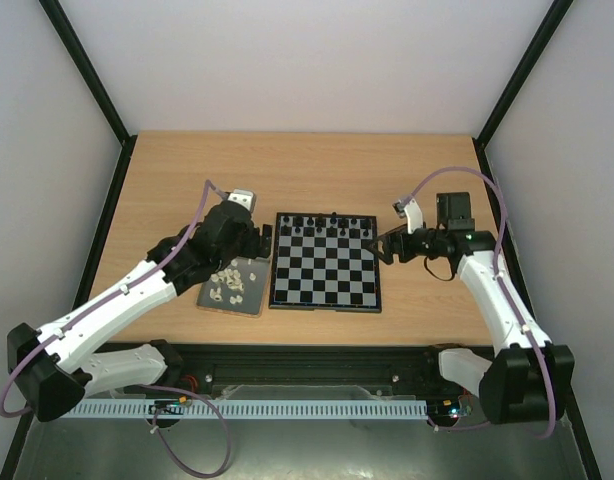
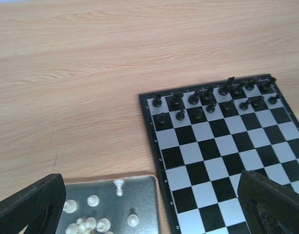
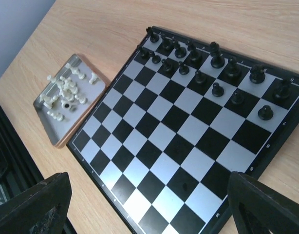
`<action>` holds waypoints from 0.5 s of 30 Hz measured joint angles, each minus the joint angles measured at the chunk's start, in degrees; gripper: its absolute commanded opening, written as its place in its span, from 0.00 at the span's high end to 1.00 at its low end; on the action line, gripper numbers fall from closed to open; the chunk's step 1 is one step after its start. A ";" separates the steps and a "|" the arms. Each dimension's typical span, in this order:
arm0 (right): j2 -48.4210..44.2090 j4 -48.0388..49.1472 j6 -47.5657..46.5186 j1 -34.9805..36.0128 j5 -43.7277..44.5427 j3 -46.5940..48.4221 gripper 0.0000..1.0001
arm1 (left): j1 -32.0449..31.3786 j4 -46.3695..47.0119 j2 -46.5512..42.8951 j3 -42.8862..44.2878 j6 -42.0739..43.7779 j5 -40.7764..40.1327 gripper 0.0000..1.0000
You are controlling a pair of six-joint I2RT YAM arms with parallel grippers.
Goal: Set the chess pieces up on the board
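Both grippers are spread wide, nothing in them. The left gripper [image 2: 150, 195] hangs over the tray [image 1: 217, 297], and the right gripper [image 3: 149, 195] is by the board's [image 3: 174, 117] right side. The white chess pieces [image 3: 66, 90] are all heaped in that tray just left of the board. Some are upright, some tipped over, pointing every which way. The tray's long side runs near-to-far. Black pieces [image 3: 217, 61] fill the two far rows.
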 measured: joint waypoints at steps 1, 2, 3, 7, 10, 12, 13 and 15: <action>-1.42 0.66 0.17 0.00 -0.02 -1.70 0.09 | 0.00 -0.15 -0.07 0.00 0.44 -0.63 0.01; -2.75 1.14 0.37 0.00 -0.07 -2.75 0.08 | -0.02 -0.35 -0.09 0.00 0.57 -2.03 0.01; -4.22 1.97 0.55 0.00 -0.26 -3.58 0.08 | -0.02 -0.83 -0.09 0.00 0.07 -4.24 0.00; -8.15 4.79 0.81 0.00 -1.73 -4.79 0.08 | 0.94 -3.13 2.27 0.00 0.50 -7.52 0.12; -8.39 6.27 0.79 0.00 -2.16 -4.79 0.08 | 1.31 -3.89 5.84 -0.35 1.84 -6.69 0.34; -8.17 6.64 0.74 0.00 -2.08 -4.98 0.08 | 1.31 -4.09 7.15 -1.11 2.73 -4.90 0.45; -8.07 6.67 0.68 0.00 -2.01 -5.05 0.08 | 1.31 -4.46 7.48 -1.40 3.13 -3.74 0.49; -7.82 6.75 0.50 0.00 -1.68 -5.09 0.08 | 1.33 -5.05 7.89 -1.57 3.48 -1.60 0.58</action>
